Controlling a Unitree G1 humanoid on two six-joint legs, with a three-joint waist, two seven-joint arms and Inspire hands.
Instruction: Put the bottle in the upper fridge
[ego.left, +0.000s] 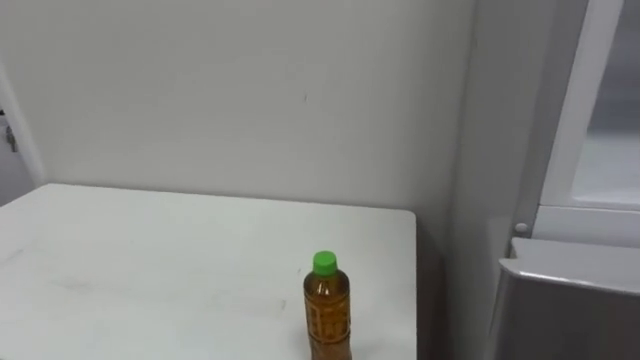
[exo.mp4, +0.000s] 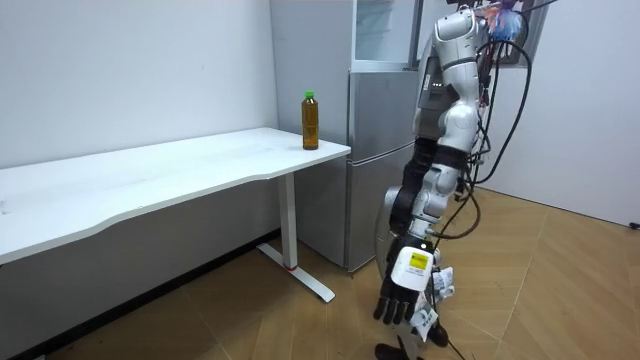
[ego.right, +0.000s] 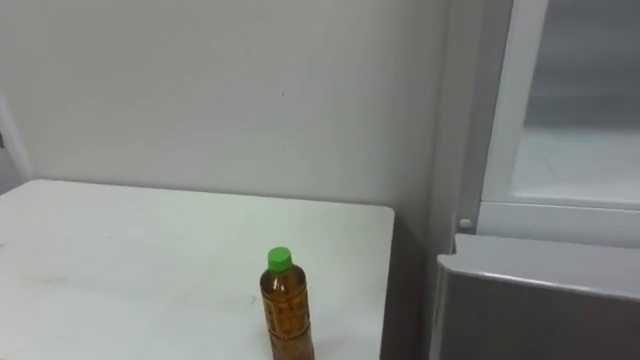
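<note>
A plain white wall (ego.left: 250, 90) backs a long white surface (ego.left: 150, 260), and a silver fridge (exo.mp4: 375, 150) stands just beside its right end. The robot stands facing the surface's right end, arms hanging. The tea bottle (ego.left: 327, 310), green-capped, stands upright near the surface's right edge. The left hand (exo.mp4: 398, 295) hangs empty with its fingers relaxed; I cannot tell the state of the right hand's (exo.mp4: 437, 300) fingers.

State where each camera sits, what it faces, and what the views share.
Left eye view: on the head, facing down at the table, bottle, wall and fridge on the right.
Right eye view: same head, a little rightward, same scene.
Room view: stands off in the room, faces part of the robot by the fridge, left hand hanging relaxed, right hand beside it.
Shared: bottle, table, fridge.
</note>
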